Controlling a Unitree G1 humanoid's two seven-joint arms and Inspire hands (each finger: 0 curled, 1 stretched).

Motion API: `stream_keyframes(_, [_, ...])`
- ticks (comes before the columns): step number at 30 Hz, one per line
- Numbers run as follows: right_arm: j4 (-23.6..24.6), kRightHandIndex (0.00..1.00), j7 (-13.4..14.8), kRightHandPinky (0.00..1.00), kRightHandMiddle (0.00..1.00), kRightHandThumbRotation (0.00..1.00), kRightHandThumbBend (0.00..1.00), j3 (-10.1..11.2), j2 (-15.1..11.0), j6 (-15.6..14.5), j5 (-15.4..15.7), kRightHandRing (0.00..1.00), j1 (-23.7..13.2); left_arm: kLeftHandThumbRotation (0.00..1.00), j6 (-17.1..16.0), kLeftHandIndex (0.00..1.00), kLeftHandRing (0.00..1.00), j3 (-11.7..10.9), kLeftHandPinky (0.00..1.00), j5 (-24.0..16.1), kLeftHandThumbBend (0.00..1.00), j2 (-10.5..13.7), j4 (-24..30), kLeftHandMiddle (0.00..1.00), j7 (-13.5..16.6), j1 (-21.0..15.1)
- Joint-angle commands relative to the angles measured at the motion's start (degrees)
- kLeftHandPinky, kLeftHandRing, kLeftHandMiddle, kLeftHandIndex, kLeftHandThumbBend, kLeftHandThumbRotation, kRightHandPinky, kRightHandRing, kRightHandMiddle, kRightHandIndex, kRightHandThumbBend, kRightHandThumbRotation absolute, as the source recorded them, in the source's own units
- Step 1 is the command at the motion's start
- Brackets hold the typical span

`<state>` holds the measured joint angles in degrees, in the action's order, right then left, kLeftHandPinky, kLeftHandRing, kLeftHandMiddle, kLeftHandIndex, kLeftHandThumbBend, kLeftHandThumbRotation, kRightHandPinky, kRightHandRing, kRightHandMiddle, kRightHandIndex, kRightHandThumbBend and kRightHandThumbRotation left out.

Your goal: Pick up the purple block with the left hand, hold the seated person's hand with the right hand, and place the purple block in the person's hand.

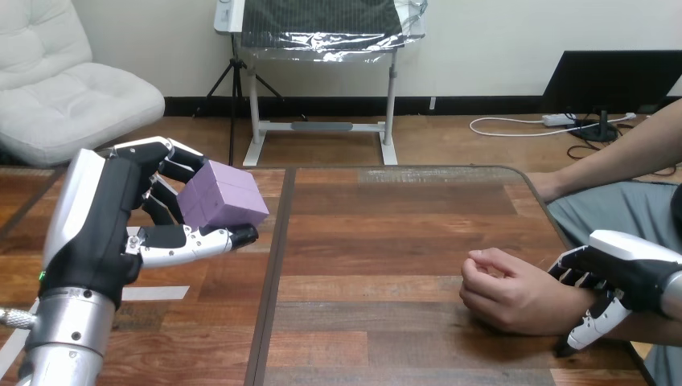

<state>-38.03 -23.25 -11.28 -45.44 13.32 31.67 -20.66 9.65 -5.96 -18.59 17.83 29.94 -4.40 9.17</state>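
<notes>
at the left side of the head view, the left hand (104, 233) is raised above the counter (386, 241), and its silver forearm comes up from the bottom edge. the back of this hand is turned to the camera. its fingers (161, 149) are curled over the top and the far side of the purple block (223, 197), and its thumb (189, 244) presses on the block from below, so the block is pinched between them. the purple block is in the air, held tilted, with one corner pointing to the right. it hangs over the left part of the counter, near the dark seam (273, 281) that runs from front to back, and well apart from the person's hand (507, 293).

more to the right, the person's hand rests on the counter near the front right corner, closed in a loose fist with the knuckles to the left. just beside it, at the right edge, the right hand (623, 261) is on the person's wrist (563, 310). its fingers are bent over the top of the wrist and its thumb comes down on the near side, so the wrist lies between them.
</notes>
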Motion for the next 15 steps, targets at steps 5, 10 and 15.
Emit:
stream_keyframes(5, [-4.33,0.65,0.03,0.38,0.55,0.17,0.88,-2.57,0.30,-1.98,1.52,0.46,-1.05,0.00,-1.03,0.42,0.34,-1.47,0.27,0.08,0.61,0.88,1.12,0.39,-0.13,-1.92])
stream_keyframes(10, [-5.28,0.61,0.57,0.30,0.48,0.19,0.87,-3.12,0.23,-1.72,1.83,0.38,-1.43,0.00,-1.46,0.42,0.34,-1.56,0.27,-0.01,0.61,0.93,0.99,0.39,-0.19,-1.93])
stream_keyframes(15, [-5.78,0.58,0.76,0.28,0.46,0.20,0.87,-3.29,0.18,-1.81,1.77,0.36,-1.72,0.00,-2.35,0.42,0.33,-1.78,0.27,0.13,0.61,1.14,0.63,0.39,-0.31,-1.91])
